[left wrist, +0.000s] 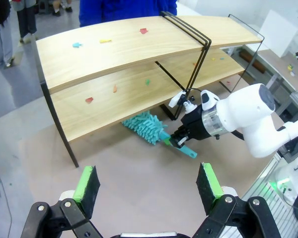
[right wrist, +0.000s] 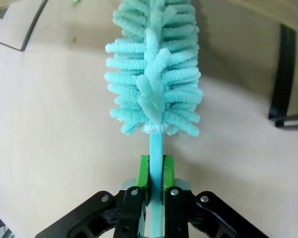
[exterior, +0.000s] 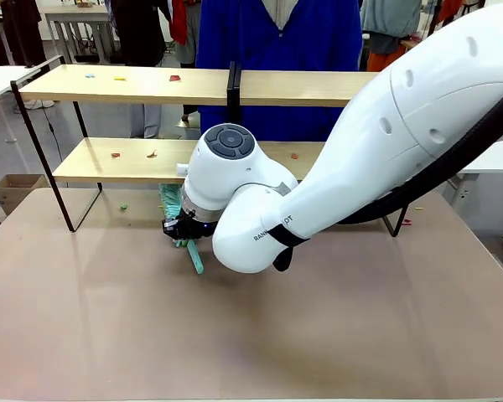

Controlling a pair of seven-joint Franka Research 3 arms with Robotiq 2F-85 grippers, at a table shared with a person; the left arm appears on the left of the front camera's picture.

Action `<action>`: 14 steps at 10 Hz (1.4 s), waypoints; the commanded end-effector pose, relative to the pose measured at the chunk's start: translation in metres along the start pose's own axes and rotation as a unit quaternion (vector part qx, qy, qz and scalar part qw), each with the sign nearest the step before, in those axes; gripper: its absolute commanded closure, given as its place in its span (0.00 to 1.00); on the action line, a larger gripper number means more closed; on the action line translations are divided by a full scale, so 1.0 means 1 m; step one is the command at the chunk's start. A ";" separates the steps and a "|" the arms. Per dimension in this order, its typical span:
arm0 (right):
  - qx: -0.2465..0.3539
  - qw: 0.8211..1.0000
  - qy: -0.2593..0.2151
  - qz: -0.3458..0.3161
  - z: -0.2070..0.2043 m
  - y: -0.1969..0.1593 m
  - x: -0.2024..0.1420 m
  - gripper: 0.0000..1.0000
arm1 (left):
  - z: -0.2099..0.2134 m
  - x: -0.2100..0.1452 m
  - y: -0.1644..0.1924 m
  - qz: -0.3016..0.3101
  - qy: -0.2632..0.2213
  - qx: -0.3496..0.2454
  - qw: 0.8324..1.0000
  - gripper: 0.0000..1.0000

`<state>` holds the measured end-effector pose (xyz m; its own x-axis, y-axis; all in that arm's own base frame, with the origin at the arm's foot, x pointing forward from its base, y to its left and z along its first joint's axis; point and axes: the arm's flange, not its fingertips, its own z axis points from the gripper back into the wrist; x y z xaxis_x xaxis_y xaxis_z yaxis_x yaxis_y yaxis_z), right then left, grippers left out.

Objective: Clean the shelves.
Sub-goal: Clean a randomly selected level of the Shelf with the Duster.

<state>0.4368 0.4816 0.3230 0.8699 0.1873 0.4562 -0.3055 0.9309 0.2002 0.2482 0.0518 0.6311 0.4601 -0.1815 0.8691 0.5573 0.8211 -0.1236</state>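
1. Front view: the shelves (exterior: 134,84) are standing across the far half of the table (exterior: 109,335), with small coloured scraps (exterior: 175,78) lying on both boards.
2. The right gripper (exterior: 183,228) is sitting low, just in front of the lower board and left of the central post, with its pads clenching the handle of a teal duster (exterior: 171,199).
3. The duster's fluffy head is reaching under the lower board's front edge.
4. The left gripper (left wrist: 149,186) is hovering well back from the shelves, fingers spread wide and gripping nothing.
5. A person (exterior: 277,33) in blue is standing behind the shelves.
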 end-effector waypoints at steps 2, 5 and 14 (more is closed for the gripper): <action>0.028 0.998 -0.004 0.054 -0.019 0.026 0.033 1.00 | -0.001 0.000 0.000 0.002 0.000 -0.001 1.000 0.00; 0.055 0.991 0.035 0.115 -0.033 0.044 0.053 1.00 | -0.001 0.000 0.000 0.002 0.000 -0.001 1.000 0.00; 0.136 0.947 0.165 0.240 0.011 0.007 0.024 1.00 | -0.001 0.000 0.000 0.002 0.000 -0.001 1.000 0.00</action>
<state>0.4657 0.5176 0.3337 0.6992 0.6397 0.3193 -0.7146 0.6387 0.2853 0.2482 0.0518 0.6310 0.4601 -0.1813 0.8692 0.5572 0.8211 -0.1238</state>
